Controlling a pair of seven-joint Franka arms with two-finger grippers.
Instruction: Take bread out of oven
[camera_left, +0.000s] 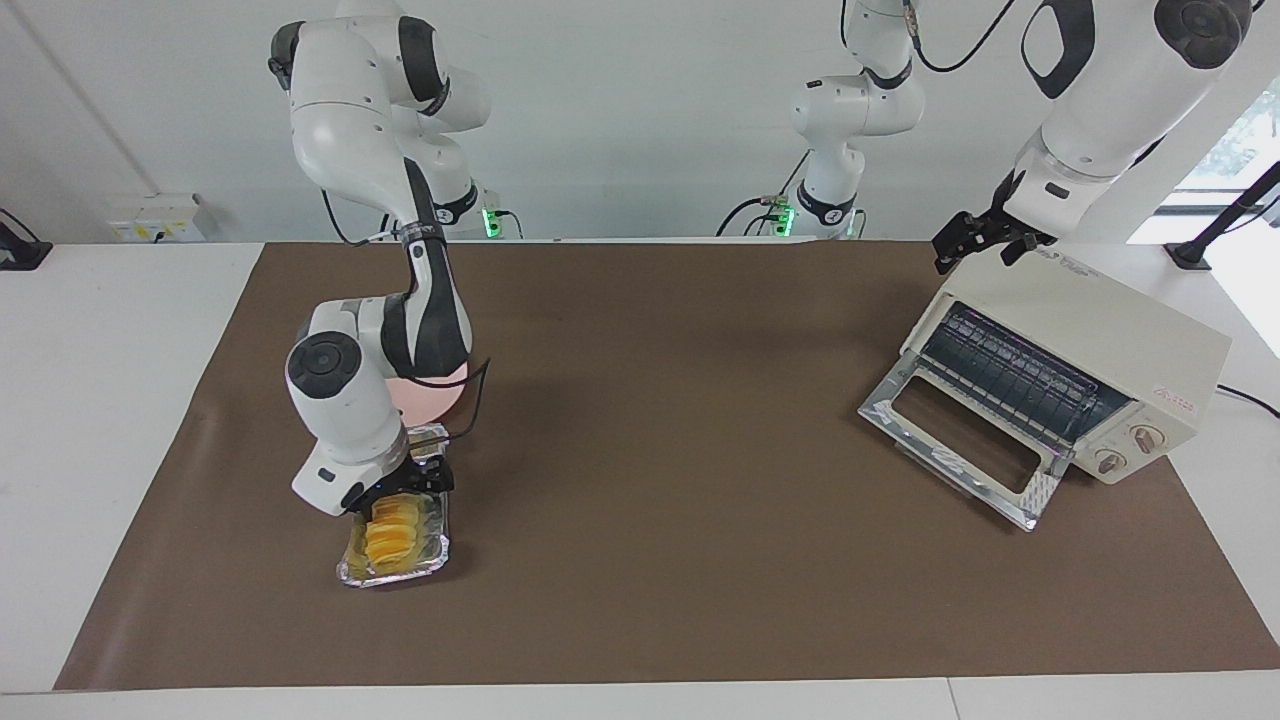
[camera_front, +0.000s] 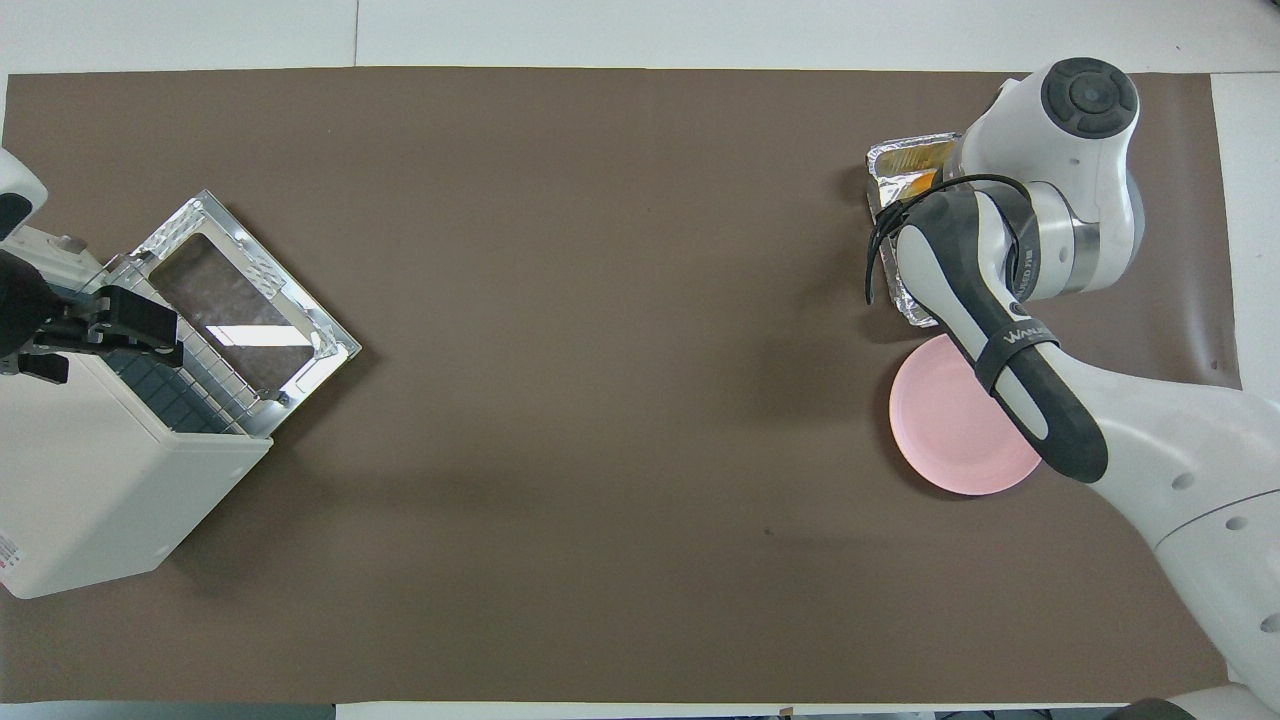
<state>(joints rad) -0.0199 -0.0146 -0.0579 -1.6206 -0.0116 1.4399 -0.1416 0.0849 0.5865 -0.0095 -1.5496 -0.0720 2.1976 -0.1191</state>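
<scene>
yellow-orange ridged bread (camera_left: 393, 531) – silver tray (camera_left: 352, 570), pink plate (camera_front: 950, 440)

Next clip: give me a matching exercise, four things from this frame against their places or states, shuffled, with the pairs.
Things:
1. bread
2. oven door
3. pink plate
4. left gripper

Places or states:
A. dropped open, glass pane facing up
B. lying in the foil tray, under the right gripper
C. over the oven's top corner
D. on the mat beside the foil tray, nearer to the robots

Pairs: 1-B, 2-A, 3-D, 4-C
</scene>
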